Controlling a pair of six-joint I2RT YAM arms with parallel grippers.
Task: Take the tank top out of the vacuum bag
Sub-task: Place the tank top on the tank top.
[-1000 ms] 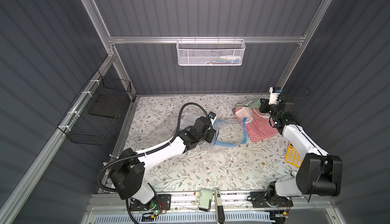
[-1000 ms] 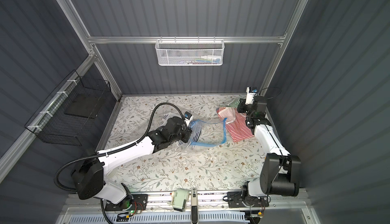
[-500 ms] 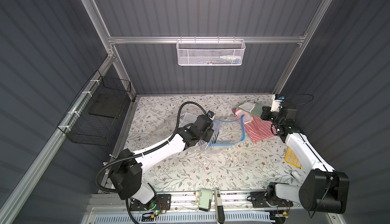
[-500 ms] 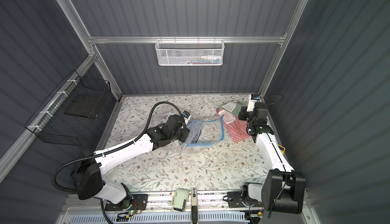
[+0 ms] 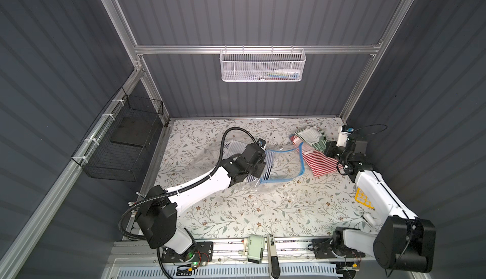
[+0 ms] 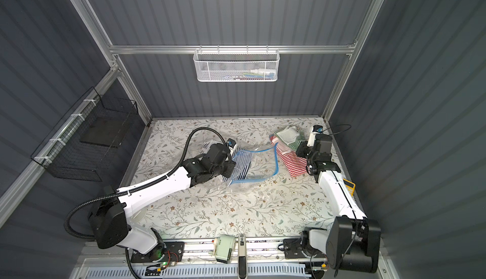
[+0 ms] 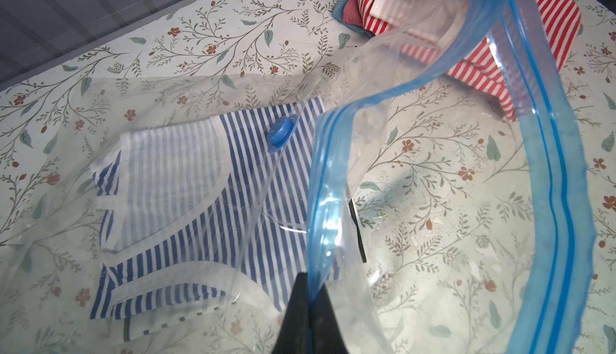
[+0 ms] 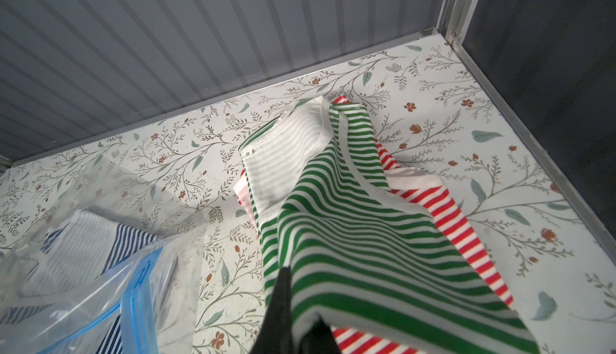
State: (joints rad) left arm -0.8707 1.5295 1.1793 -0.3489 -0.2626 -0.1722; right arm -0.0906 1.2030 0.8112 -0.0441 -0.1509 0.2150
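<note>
The vacuum bag (image 5: 285,166) (image 6: 259,164) lies mid-table, clear plastic with a blue zip strip (image 7: 321,182) and a round blue valve cap (image 7: 280,132). A blue-striped tank top (image 7: 186,195) is still inside it. My left gripper (image 7: 311,289) (image 5: 263,164) is shut on the zip strip at the bag's mouth. Outside the bag, at the back right, a green-striped tank top (image 8: 350,235) (image 5: 311,138) drapes down. My right gripper (image 8: 300,312) (image 5: 327,149) is shut on its edge.
A red-striped garment (image 5: 319,163) (image 8: 466,229) lies under the green one, near the right wall and back corner. A white mesh basket (image 5: 263,66) hangs on the back wall and a black wire basket (image 5: 123,143) on the left wall. A yellow object (image 5: 364,198) sits at the right edge.
The right arm has stretched out lower, and its gripper has shifted slightly with the green-striped top. The bag's blue mouth has spread wider. Both grips are unchanged.
</note>
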